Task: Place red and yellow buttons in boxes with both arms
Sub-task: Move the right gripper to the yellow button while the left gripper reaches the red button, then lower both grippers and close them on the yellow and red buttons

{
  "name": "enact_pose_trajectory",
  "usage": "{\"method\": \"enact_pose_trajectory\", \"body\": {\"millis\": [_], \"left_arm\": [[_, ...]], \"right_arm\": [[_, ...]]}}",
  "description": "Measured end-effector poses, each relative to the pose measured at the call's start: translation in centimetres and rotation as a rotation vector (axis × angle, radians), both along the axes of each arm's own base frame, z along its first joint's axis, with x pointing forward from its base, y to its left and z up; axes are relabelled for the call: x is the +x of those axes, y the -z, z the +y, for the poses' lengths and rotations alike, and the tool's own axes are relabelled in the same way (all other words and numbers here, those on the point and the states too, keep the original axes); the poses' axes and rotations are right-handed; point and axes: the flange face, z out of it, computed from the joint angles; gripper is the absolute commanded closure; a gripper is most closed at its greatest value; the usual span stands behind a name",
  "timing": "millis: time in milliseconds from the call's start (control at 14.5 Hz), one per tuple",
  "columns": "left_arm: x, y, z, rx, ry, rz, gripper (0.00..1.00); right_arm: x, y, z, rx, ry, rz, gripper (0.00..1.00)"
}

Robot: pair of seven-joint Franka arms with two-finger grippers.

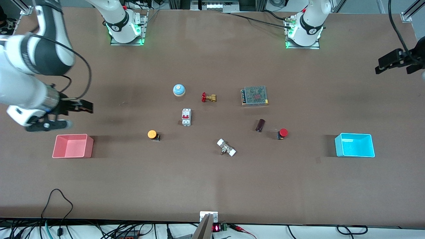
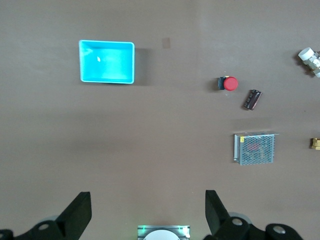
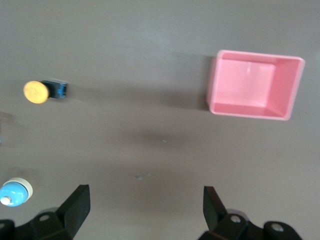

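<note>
The yellow button (image 1: pixel 152 134) lies on the table between the pink box (image 1: pixel 87 147) and the table's middle; it also shows in the right wrist view (image 3: pixel 36 92). The red button (image 1: pixel 283 133) lies toward the cyan box (image 1: pixel 354 155) and shows in the left wrist view (image 2: pixel 230 83). Both boxes are empty, the pink box (image 3: pixel 255 84) and the cyan box (image 2: pixel 107 68). My right gripper (image 1: pixel 80 116) (image 3: pixel 145 200) is open and empty, up over bare table beside the pink box. My left gripper (image 1: pixel 393 68) (image 2: pixel 148 205) is open and empty, high over the left arm's end of the table.
Near the middle lie a blue dome bell (image 1: pixel 179 90), a red-handled brass valve (image 1: pixel 208 97), a mesh-covered power supply (image 1: pixel 255 96), a white circuit breaker (image 1: pixel 186 117), a dark cylinder (image 1: pixel 260 125) close to the red button, and a white fitting (image 1: pixel 226 147).
</note>
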Motion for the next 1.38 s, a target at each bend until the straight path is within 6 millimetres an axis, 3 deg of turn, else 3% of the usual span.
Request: {"method": "enact_pose_trajectory", "body": {"millis": [275, 688, 894, 1375], "left_arm": [[3.5, 6.7, -1.9, -0.027, 0.027, 0.093, 0.0], [5.8, 15.0, -11.5, -0.029, 0.156, 0.216, 0.0], [7.1, 19.2, -13.5, -0.028, 0.165, 0.237, 0.0], [10.4, 28.2, -16.2, -0.037, 0.044, 0.184, 0.0]], "right_arm": [[0.4, 5.0, 7.6, 0.027, 0.032, 0.015, 0.0], [0.8, 12.8, 14.1, 0.052, 0.072, 0.029, 0.0], [1.7, 15.4, 16.0, 0.039, 0.094, 0.034, 0.0], [2.4, 20.4, 18.5, 0.081, 0.138, 0.017, 0.0]]}}
